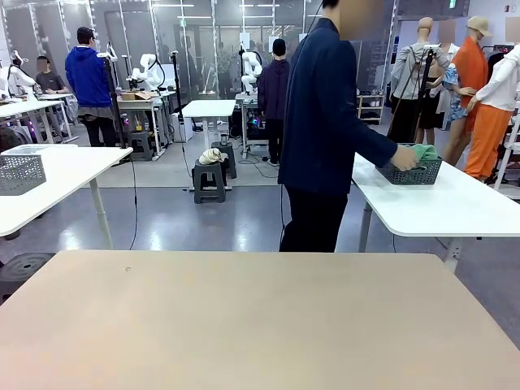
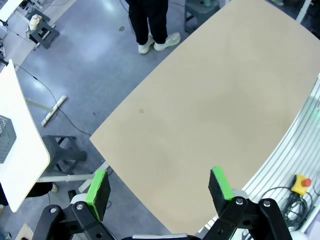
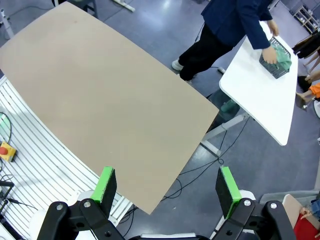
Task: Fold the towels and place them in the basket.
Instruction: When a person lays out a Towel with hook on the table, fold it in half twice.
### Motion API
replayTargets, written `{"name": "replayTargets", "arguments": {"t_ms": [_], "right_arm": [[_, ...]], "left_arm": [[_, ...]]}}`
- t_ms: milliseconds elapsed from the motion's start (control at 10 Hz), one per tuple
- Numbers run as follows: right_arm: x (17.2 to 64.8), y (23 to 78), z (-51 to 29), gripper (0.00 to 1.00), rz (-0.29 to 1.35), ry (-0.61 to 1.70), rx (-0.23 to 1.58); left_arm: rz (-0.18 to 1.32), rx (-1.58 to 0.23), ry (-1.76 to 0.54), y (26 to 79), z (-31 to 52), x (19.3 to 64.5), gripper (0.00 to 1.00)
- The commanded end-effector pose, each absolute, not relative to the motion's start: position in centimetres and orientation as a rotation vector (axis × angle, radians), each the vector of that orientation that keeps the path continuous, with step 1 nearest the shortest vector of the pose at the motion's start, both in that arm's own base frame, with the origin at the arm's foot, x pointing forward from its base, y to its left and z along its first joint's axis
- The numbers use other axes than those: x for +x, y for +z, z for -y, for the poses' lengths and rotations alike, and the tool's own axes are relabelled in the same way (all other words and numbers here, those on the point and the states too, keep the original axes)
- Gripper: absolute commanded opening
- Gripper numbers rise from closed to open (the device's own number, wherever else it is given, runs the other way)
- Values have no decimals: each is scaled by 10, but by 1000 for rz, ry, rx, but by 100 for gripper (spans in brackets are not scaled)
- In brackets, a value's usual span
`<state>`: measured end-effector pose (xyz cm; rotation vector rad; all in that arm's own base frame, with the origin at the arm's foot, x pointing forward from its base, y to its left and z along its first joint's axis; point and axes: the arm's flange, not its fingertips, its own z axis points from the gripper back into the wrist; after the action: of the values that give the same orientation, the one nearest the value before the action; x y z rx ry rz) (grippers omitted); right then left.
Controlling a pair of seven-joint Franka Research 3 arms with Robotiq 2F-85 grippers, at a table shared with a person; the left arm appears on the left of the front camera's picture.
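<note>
Left and right jaws gape wide, empty, over the worktop [image 1: 244,325]. Folding seems unstarted. A person's hand [image 1: 404,158] reaches the basket [image 1: 416,175] beyond.

So the big table [image 1: 244,325] sits right up front, and the person [image 1: 325,122] stands just past its far edge, a bit right of middle. Their hand [image 1: 404,158] is on the basket [image 1: 414,175], which sits on a side table [image 1: 443,210] behind and to the right. Another basket [image 1: 18,173] sits on a table [image 1: 73,166] way off left.

Beige table [image 1: 244,325] near; dark grey mesh basket [image 1: 20,173] on white side table [image 1: 77,169].
</note>
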<state>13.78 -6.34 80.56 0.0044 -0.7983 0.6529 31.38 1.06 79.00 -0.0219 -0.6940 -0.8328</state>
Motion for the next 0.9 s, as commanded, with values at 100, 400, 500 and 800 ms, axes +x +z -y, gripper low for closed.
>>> {"name": "replayTargets", "arguments": {"t_ms": [100, 400, 500, 800], "right_arm": [[137, 806, 62, 100, 805, 649, 2], [137, 806, 62, 100, 805, 649, 2], [137, 806, 62, 100, 805, 649, 2], [137, 806, 62, 100, 805, 649, 2]], "left_arm": [[697, -22, -836, 791, -10, 313, 100], [694, -22, -833, 790, -11, 314, 100], [698, -46, -844, 801, -24, 310, 100], [709, -148, -850, 807, -74, 294, 100]]}}
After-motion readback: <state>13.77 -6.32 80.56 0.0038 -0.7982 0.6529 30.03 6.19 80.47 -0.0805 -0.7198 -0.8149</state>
